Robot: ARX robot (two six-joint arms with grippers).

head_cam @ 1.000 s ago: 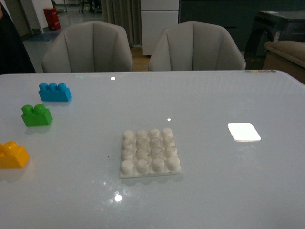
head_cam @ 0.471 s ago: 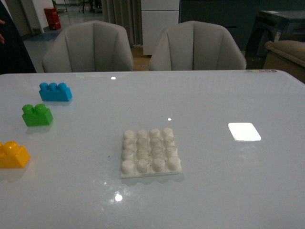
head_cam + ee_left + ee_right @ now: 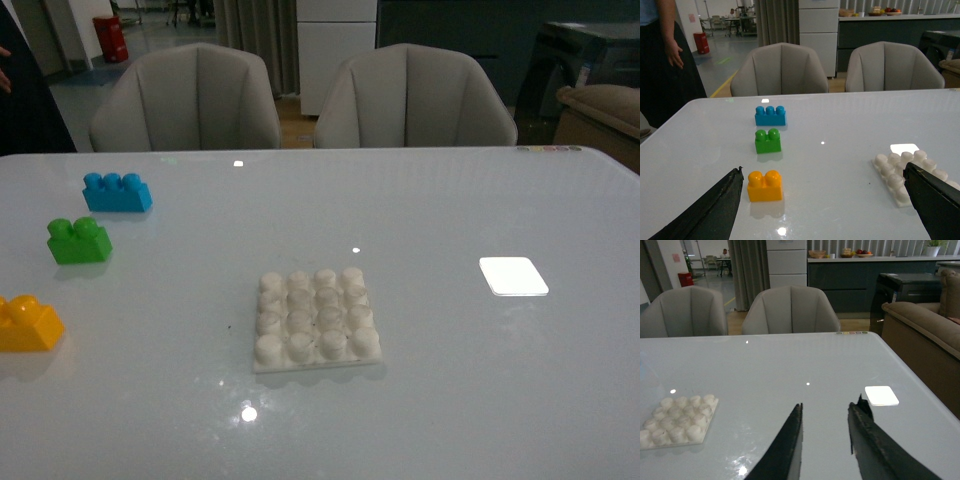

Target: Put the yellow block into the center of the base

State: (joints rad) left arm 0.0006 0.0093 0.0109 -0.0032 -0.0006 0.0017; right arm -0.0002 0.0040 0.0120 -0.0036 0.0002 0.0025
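Note:
The yellow block (image 3: pixel 27 323) rests on the table at the front view's left edge, two studs up. In the left wrist view the yellow block (image 3: pixel 764 185) lies just past one finger of my left gripper (image 3: pixel 823 172), which stands wide open and holds nothing. The white studded base (image 3: pixel 315 320) lies flat at the table's middle; the base (image 3: pixel 907 174) is partly behind the left gripper's other finger. My right gripper (image 3: pixel 830 406) is open over bare table, with the base (image 3: pixel 677 420) off to one side. Neither arm shows in the front view.
A green brick (image 3: pixel 78 240) and a blue brick (image 3: pixel 117 192) sit beyond the yellow one. A flat bright white patch (image 3: pixel 513 276) lies right of the base. Two grey chairs (image 3: pixel 185 100) stand behind the table's far edge. A person (image 3: pixel 667 55) stands by the table's left corner.

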